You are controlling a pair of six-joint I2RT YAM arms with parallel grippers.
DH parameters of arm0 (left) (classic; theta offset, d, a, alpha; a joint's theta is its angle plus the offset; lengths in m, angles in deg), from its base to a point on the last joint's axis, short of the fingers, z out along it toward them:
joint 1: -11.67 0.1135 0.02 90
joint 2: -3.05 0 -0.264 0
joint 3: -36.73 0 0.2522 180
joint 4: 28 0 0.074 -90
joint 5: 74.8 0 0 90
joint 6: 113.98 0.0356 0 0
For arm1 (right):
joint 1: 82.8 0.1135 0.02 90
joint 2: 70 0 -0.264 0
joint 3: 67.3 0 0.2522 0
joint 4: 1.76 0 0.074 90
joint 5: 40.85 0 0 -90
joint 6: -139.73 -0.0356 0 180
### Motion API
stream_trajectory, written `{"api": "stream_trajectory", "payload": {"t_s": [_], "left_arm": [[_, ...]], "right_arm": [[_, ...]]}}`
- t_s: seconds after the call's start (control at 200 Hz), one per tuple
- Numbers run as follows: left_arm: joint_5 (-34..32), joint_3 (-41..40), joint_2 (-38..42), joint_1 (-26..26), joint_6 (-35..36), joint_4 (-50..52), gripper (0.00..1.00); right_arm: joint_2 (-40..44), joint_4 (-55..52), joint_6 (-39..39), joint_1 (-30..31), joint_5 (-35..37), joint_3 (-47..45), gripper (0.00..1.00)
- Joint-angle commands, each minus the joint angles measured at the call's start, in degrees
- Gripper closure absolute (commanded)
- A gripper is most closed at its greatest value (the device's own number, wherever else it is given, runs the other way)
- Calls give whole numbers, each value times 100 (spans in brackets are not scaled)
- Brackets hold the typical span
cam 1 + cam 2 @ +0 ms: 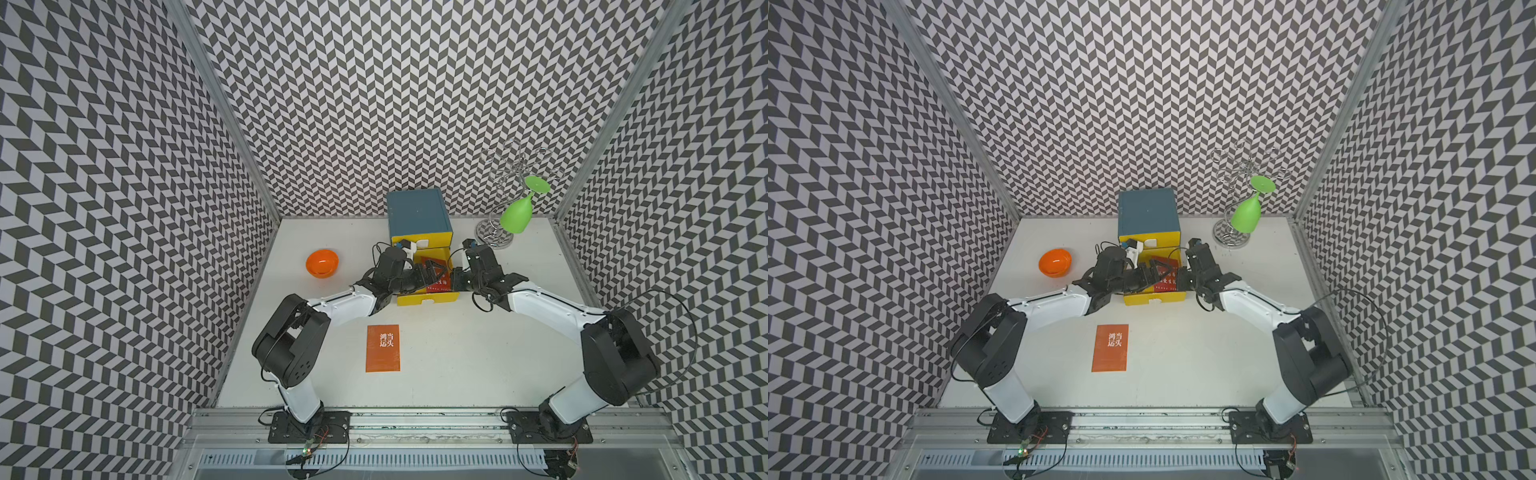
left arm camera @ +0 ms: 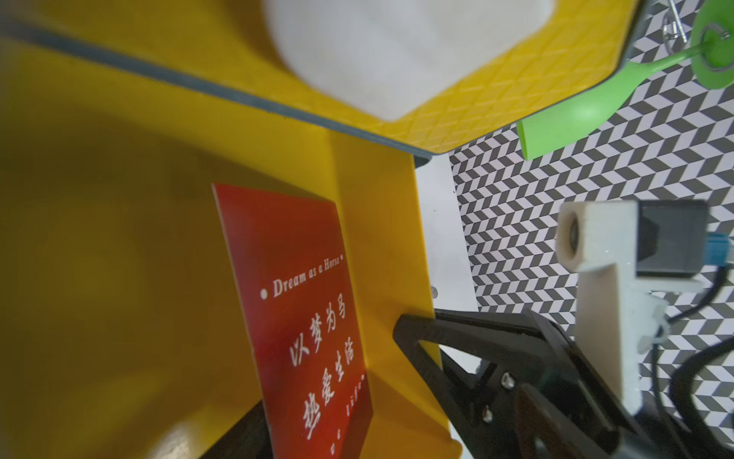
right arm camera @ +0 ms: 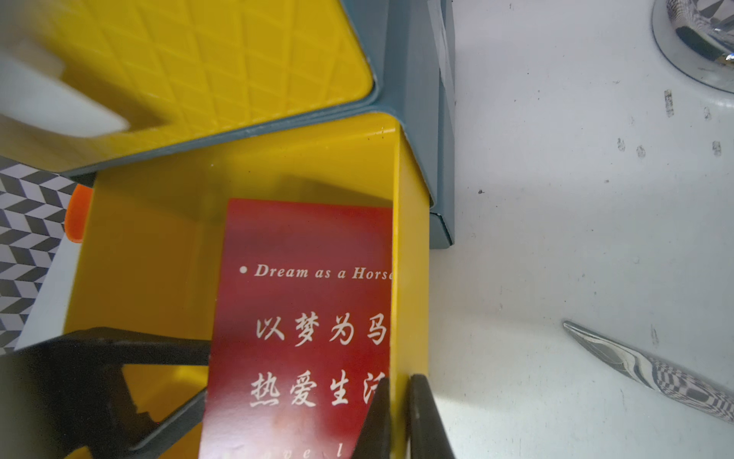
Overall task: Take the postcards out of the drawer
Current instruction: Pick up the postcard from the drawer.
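Left arm [image 1: 349, 305] and right arm [image 1: 548, 308] angle inward at the drawer [image 1: 428, 299].

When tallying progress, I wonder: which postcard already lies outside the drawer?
The orange card, flat on the table; the red card is inside the drawer.

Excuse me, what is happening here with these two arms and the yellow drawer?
The robot is emptying the open drawer. The right end effector is shut on the drawer's side wall, apparently steadying it. The left end effector, open, reaches inside at the edge of a red card, which is not yet out. An orange card already lies on the table in front of the drawer.
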Motion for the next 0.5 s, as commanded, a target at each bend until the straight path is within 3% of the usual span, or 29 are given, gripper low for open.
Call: {"api": "stream_trajectory", "payload": {"t_s": [0.0,0.11,0.496], "left_arm": [[86,121,-101,28,-59,219,18],[61,275,-202,40,71,434,26],[-218,450,-221,48,395,939,87]], "right_arm": [[126,331,-47,76,-294,-55,90],[138,324,-72,75,-279,-54,90],[159,272,-126,81,-210,-36,89]]}}
